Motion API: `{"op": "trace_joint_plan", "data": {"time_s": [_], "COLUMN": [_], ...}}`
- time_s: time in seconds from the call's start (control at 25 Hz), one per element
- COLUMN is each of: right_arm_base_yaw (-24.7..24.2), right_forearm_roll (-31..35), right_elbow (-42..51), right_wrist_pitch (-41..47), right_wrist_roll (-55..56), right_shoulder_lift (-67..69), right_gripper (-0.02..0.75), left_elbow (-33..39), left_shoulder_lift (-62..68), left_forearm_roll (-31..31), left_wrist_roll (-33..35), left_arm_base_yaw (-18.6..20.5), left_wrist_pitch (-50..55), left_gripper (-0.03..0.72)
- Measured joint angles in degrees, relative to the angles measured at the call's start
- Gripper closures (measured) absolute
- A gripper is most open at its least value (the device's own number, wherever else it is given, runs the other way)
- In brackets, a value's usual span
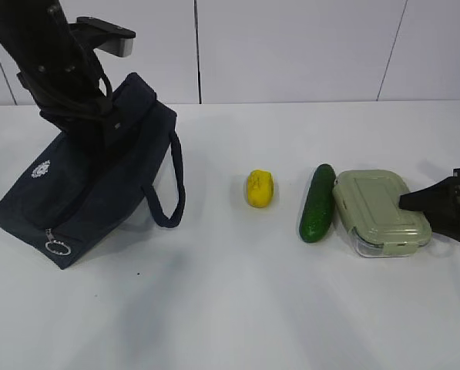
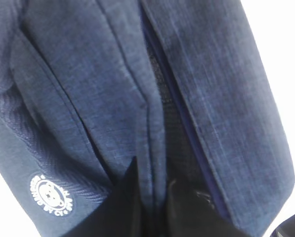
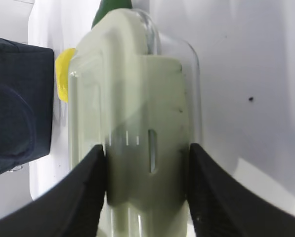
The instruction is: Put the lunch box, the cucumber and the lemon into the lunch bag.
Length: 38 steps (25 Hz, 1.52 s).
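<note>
The dark navy lunch bag [image 1: 99, 193] lies tilted at the left, and my left gripper [image 2: 154, 173] is shut on a fold of its fabric [image 2: 88, 74] beside the open zipper slit. The yellow lemon [image 1: 260, 188] rests mid-table, with the dark green cucumber [image 1: 317, 203] to its right. Next to the cucumber sits the sage-lidded lunch box [image 1: 376, 208]. My right gripper [image 1: 405, 202] reaches in from the right edge. In the right wrist view this gripper [image 3: 146, 163] is closed against both sides of the lunch box's [image 3: 132, 74] lid clip. Beyond the box, the lemon [image 3: 62, 74] and the cucumber's tip [image 3: 110, 7] show.
The bag's loop handle [image 1: 172, 193] droops toward the lemon, and its ring pull [image 1: 57, 247] lies at the near corner. A round white logo [image 2: 51, 194] marks the bag's side. White tabletop [image 1: 237, 308] stretches in front; a white wall stands behind.
</note>
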Motion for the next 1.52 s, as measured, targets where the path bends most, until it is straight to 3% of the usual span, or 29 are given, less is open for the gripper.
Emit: {"op": "trace_joint_plan", "data": {"time_s": [1.08,1.52], "right_arm_base_yaw": [0.04,7.27], "right_forearm_roll": [3.11,3.57], "right_elbow": [0.08,0.21], "right_wrist_pitch": [-1.15,-0.92], "right_wrist_roll": [4.08,6.71], "right_shoulder_lift": [-6.56,-12.18], "right_gripper": [0.372,0.372], "left_elbow": [-0.03,-0.03], "left_shoulder_lift": [0.57,0.57], "left_forearm_roll": [0.13,0.13], "left_wrist_roll": [0.0,0.0], "left_arm_base_yaw": [0.0,0.0], "left_wrist_pitch": [-0.66,-0.66], "left_gripper": [0.677,0.677]}}
